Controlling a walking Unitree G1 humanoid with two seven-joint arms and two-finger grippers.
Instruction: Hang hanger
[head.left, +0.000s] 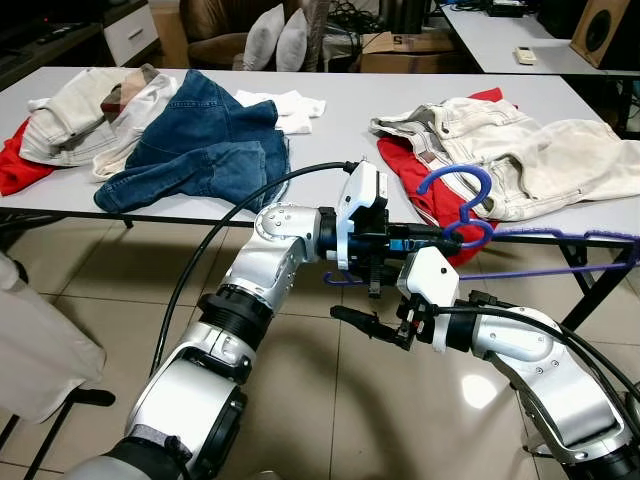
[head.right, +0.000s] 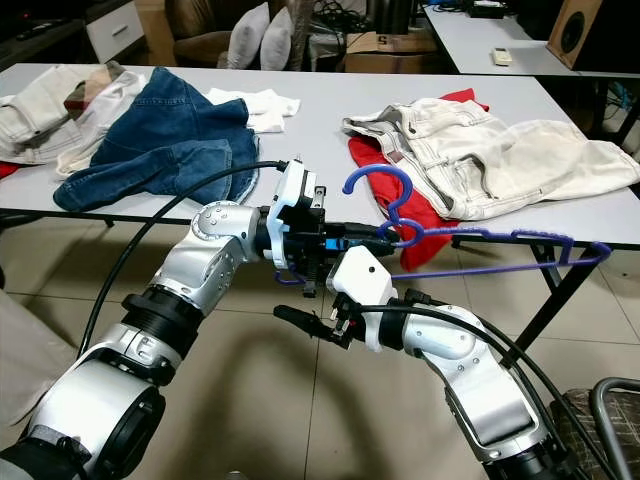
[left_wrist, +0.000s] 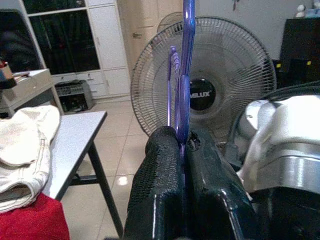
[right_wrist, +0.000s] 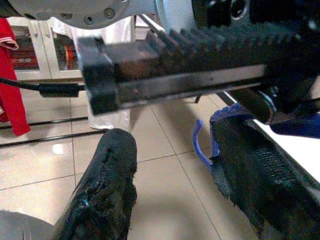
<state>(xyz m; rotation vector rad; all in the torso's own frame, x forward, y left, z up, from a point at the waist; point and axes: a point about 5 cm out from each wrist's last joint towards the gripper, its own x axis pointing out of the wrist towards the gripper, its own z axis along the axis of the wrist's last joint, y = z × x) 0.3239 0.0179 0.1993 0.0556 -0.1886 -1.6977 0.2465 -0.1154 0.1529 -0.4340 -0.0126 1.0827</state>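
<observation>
Denim and cream garments lie heaped at the left end of a long grey table (head.left: 340, 115): a pale jacket (head.left: 85, 110) over a red cloth, then a blue denim jacket (head.left: 195, 145) and a small white garment (head.left: 285, 105) beside it. Just in front of the table edge, the left gripper (head.left: 425, 238) reaches rightward, its two black fingers (left_wrist: 160, 185) pressed tightly together on the flat body of a purple plastic hanger (head.left: 560, 240). That hanger is held level in the air along the table's front edge, its curled hook (head.left: 455, 195) rising over a red garment (head.left: 420, 180) and cream trousers (head.left: 520, 150) spread on the right half of the table. Below and slightly right of the left wrist, the right gripper (head.left: 365, 325) points left with its fingers (right_wrist: 107, 180) spread wide apart, holding nothing, one end of the hanger showing between them in its wrist view. A standing fan (left_wrist: 205, 85) appears behind the hanger in the left wrist view.
</observation>
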